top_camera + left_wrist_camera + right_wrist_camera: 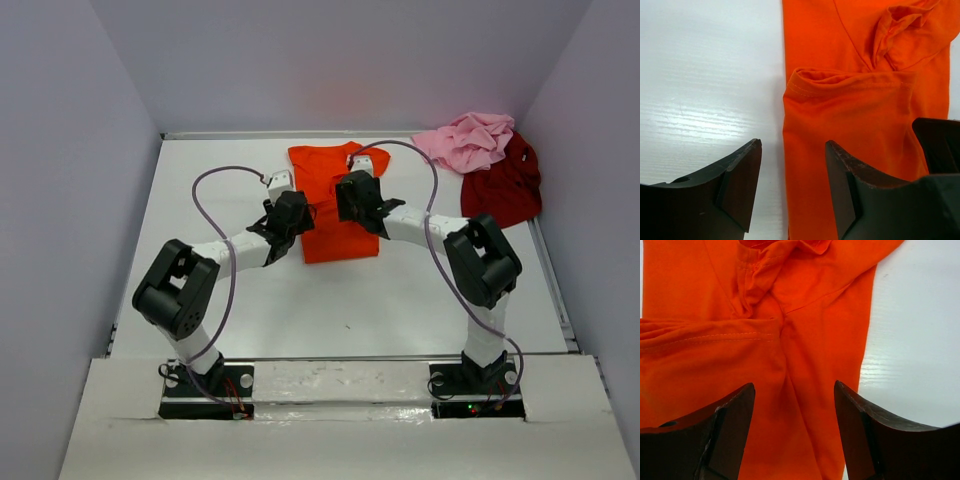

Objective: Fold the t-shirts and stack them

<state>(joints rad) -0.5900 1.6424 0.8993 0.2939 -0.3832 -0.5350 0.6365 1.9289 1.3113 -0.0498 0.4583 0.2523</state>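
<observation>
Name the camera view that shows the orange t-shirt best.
Top external view: only there does the orange t-shirt appear nearly whole, lying on the table. The left wrist view shows just its left edge and a folded-in sleeve; the right wrist view just its right edge and folds.

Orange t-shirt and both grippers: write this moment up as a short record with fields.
orange t-shirt: flat on the table, bottom end folded up over the upper part
left gripper: open, over the shirt's left edge, holding nothing
right gripper: open, over the shirt's right part, holding nothing
pink t-shirt: crumpled, far right corner
dark red t-shirt: loose heap beside the pink one, touching it
stack: not yet started
</observation>
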